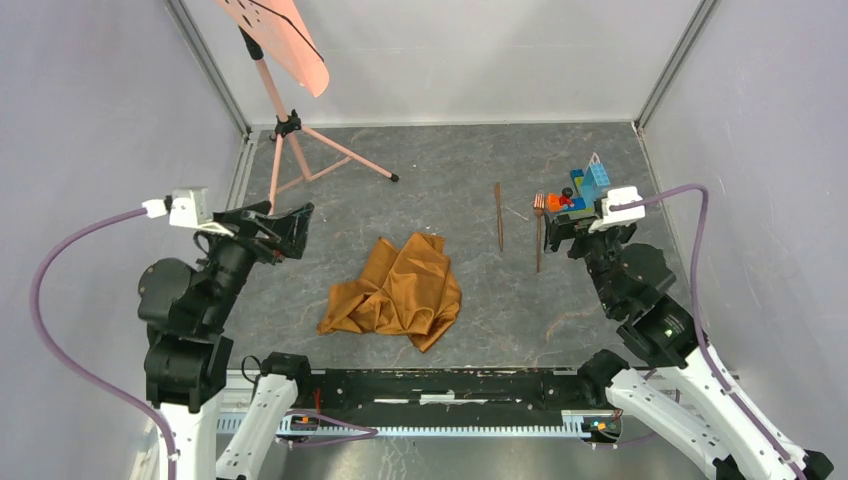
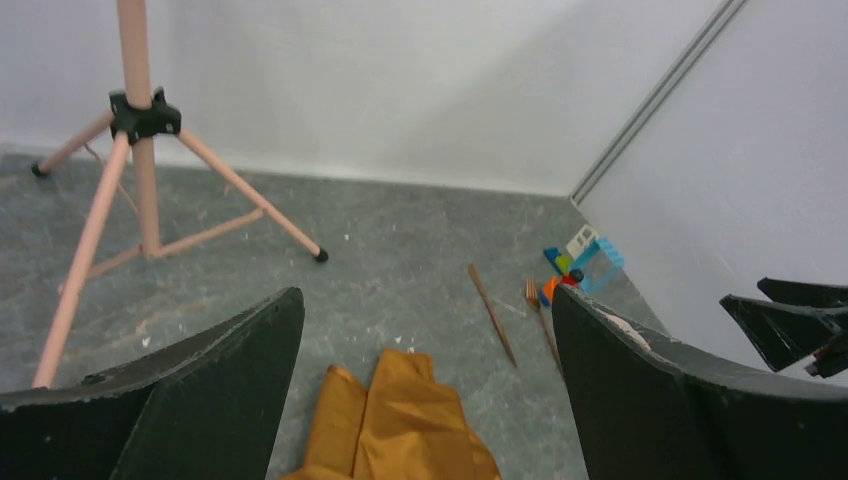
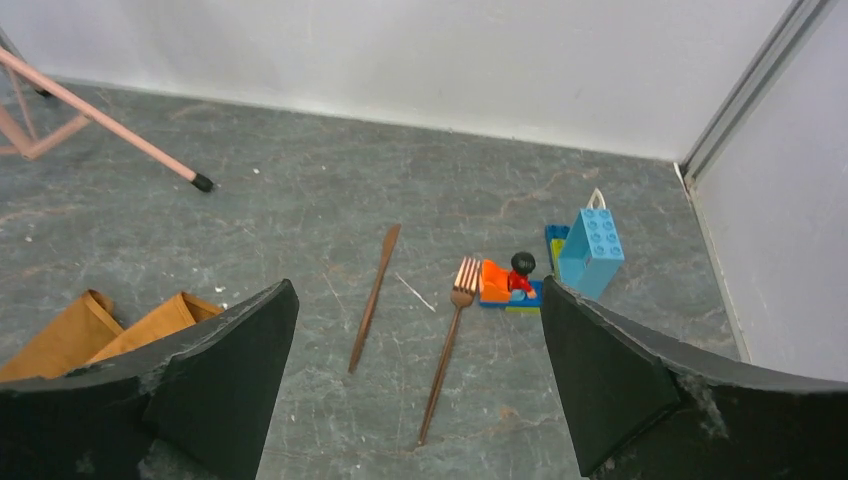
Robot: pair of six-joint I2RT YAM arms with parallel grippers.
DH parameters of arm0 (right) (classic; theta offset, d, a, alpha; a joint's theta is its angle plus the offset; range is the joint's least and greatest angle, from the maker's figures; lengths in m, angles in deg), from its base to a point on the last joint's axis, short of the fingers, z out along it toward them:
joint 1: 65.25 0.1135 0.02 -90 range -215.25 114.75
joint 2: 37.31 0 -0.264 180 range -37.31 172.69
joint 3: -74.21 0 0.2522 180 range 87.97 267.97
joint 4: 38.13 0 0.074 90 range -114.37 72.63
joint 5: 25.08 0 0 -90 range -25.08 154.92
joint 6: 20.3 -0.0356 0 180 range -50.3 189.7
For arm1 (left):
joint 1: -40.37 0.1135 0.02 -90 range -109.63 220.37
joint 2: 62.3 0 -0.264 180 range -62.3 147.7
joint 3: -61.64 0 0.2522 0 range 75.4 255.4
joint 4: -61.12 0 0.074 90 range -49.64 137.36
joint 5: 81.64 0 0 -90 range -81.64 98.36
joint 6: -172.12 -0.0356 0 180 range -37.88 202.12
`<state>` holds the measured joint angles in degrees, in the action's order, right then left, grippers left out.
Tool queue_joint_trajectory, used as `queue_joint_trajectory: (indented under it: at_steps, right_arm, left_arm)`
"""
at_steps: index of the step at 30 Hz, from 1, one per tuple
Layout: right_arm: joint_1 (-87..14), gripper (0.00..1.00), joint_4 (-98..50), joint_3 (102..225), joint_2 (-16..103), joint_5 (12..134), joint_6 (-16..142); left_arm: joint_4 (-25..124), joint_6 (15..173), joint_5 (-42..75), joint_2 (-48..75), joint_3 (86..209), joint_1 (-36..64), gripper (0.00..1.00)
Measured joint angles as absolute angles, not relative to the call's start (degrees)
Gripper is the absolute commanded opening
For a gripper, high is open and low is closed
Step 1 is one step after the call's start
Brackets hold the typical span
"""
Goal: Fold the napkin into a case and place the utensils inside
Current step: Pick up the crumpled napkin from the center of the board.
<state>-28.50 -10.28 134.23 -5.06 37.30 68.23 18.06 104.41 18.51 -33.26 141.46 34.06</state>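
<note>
Satin-like, soft, light, slippery: probably best to pinch crumpled napkin (image 1: 395, 290), centred between arms, at a loose corner. Stiff slim fork (image 1: 538, 235), knife (image 1: 499, 215) near right gripper (image 3: 418, 300). Left gripper (image 1: 288, 232) and right both wide open, empty.

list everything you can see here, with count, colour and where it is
napkin: 1, orange-brown, crumpled at the table's middle, toward the near edge
knife: 1, dark reddish-brown, right of the napkin and farther back
fork: 1, reddish-brown, just right of the knife, tines toward the far wall
toy bricks: 1 small pile, blue, orange, red, far right by the fork's tines
tripod stand with sheet: 1, salmon pink, far left corner
table: 1, mottled grey
left tool: 1, black, open, left of the napkin
right tool: 1, black, open, by the fork
</note>
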Motion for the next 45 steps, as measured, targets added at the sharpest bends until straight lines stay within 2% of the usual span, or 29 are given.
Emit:
queue_joint_trajectory:
  at_steps: [8,13,17,21,27,33,38,41,44,45]
  right_arm:
    - [-28.5,0.98,-11.5,130.4,2.7,38.2,64.8]
    - [-28.5,0.98,-16.9,125.6,10.6,47.6,58.6]
    - [-28.5,0.97,-23.9,123.0,22.4,58.1,52.2]
    - [-28.4,0.91,-28.4,124.3,36.1,66.4,48.3]
    - [-27.5,0.9,-31.4,131.4,52.2,74.1,48.0]
    - [-26.6,0.86,-32.7,134.6,57.2,75.2,49.5]
    - [-25.8,0.79,-32.8,134.6,59.2,73.9,50.5]
    - [-25.0,0.73,-33.7,134.6,60.4,73.1,50.7]
    - [-24.0,0.56,-35.9,134.6,61.5,72.5,50.9]
    - [-23.8,0.47,-36.7,134.7,61.9,72.4,51.1]
  left_arm:
    - [12.0,104.4,21.5,-26.6,137.0,34.1,1.0]
    - [9.1,105.6,22.8,-21.6,130.9,34.1,1.0]
    - [8.5,107.2,24.2,-14.7,128.0,34.1,1.0]
    - [9.2,107.9,24.9,-7.8,126.0,34.0,0.98]
    - [14.8,109.2,25.0,2.9,125.7,32.6,0.94]
    - [20.3,109.8,24.6,17.7,128.7,29.3,0.89]
    - [25.6,110.6,24.3,27.0,131.6,26.6,0.75]
    - [27.8,111.4,24.3,32.0,133.2,25.5,0.59]
    - [29.3,111.8,24.3,35.4,134.0,25.0,0.44]
    - [29.4,111.9,24.1,35.9,134.0,24.9,0.32]
